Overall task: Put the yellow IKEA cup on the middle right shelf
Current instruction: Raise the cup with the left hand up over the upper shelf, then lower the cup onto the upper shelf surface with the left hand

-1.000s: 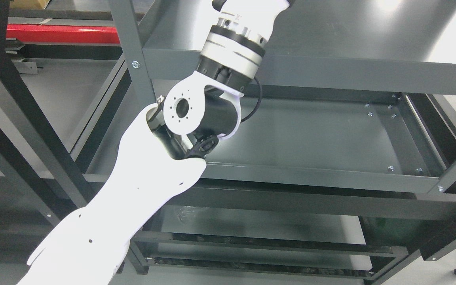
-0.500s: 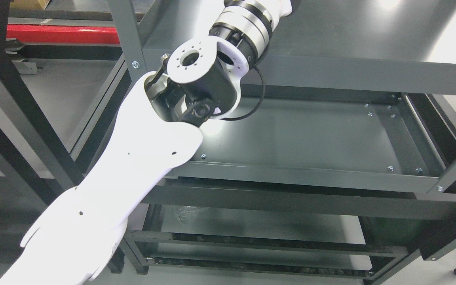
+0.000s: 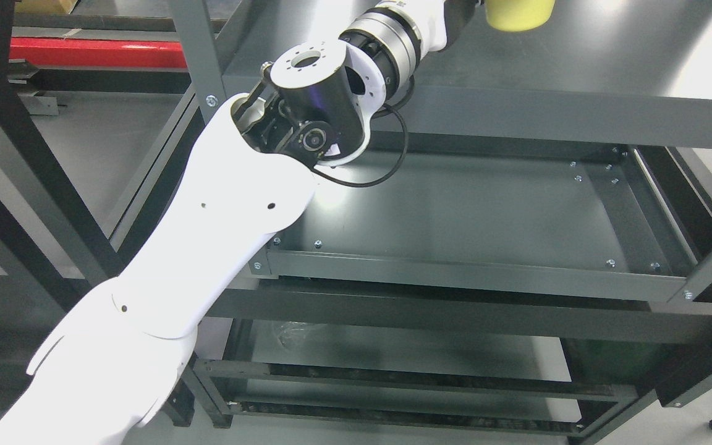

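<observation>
Left hand — cut off by the picture's top edge, so its grip cannot be told; only the left arm shows, rising from the lower left across the rack's left post to a wrist over the top shelf. Cup — yellow, above the top shelf near its back edge, just right of the wrist, partly out of view. Middle shelf — below, bare metal.

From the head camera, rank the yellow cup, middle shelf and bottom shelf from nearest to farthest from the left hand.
1. Yellow cup, right beside the left hand at the top edge.
2. Middle shelf, below it.
3. Bottom shelf, lowest.
</observation>
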Tool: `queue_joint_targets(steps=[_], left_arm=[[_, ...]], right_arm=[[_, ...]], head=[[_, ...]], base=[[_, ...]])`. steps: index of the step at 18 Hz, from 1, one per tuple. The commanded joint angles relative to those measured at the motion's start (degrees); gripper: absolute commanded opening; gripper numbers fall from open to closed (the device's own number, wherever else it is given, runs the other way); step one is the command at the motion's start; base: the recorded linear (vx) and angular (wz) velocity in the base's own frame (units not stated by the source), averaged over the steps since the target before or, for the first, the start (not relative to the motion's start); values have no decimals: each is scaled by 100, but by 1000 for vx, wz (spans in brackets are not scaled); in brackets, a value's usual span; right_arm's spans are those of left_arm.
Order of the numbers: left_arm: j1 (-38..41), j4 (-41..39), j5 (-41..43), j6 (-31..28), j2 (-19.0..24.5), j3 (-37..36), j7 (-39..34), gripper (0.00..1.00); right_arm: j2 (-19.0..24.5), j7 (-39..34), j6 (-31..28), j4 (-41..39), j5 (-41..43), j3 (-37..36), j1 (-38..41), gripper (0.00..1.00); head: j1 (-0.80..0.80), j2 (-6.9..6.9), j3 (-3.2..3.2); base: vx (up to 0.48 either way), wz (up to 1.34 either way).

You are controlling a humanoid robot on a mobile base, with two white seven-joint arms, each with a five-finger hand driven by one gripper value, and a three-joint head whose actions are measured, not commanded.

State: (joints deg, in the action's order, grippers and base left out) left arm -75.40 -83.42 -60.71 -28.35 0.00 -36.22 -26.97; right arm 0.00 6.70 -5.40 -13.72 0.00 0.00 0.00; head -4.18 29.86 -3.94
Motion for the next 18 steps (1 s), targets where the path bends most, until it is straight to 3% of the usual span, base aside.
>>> queue_joint_targets(steps=[1,4,7,10,18], left_arm=[[-27,520,-37,-48,100,-386,-1,8],[-10,520,-19,-65,100,-404,8,18],[-1,485,313,-337,100,-474,69,41],[17,484,446,-373,100,-474,78,58],[96,484,525,-408,100,-457,78,87]], right_arm=[[-100,-2,4,1,141,97,79,99],[-100,-2,4,1,141,97,79,99],[-100,-2,4,1,141,97,79,99],[-100,-2,4,1,141,97,79,99],[-100,-2,4,1,141,97,79,99]], head=[[0,0,0],[0,0,0],[0,0,0],[0,0,0],[0,0,0]], base=[[0,0],[0,0],[0,0],[0,0],[0,0]])
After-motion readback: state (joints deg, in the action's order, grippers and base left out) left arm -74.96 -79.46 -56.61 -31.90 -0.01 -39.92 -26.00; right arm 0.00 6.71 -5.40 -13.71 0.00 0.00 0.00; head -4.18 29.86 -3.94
